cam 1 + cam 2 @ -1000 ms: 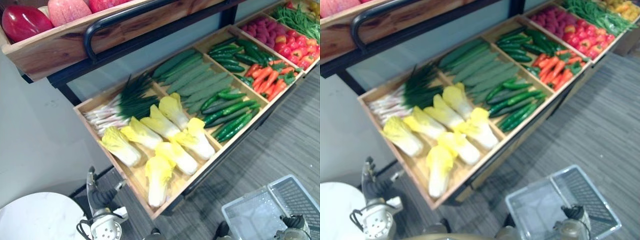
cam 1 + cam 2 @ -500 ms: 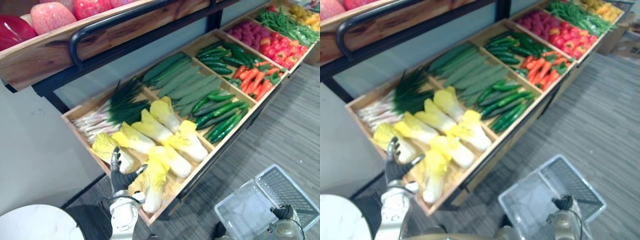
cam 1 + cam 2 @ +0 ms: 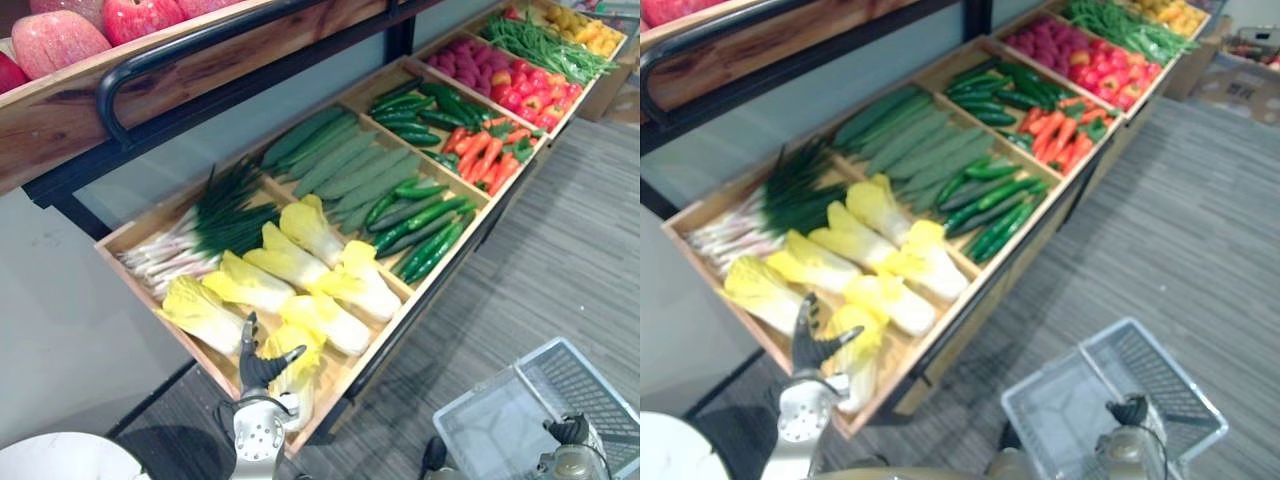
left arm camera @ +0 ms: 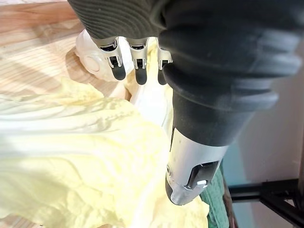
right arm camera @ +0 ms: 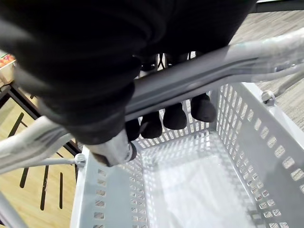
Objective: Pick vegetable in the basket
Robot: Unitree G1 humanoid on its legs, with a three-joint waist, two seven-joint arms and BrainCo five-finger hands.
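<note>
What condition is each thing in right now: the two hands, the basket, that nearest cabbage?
Left hand: open, fingers straight, over the nearest cabbage, not closed on it.
Cabbage: lying in the wooden tray, not gripped.
Right hand: shut, fingers curled round the basket handle.
Basket: empty, carried by its handle.

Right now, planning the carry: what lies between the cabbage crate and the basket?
Bare grey floor separates the crate from the basket, per the left eye view.
</note>
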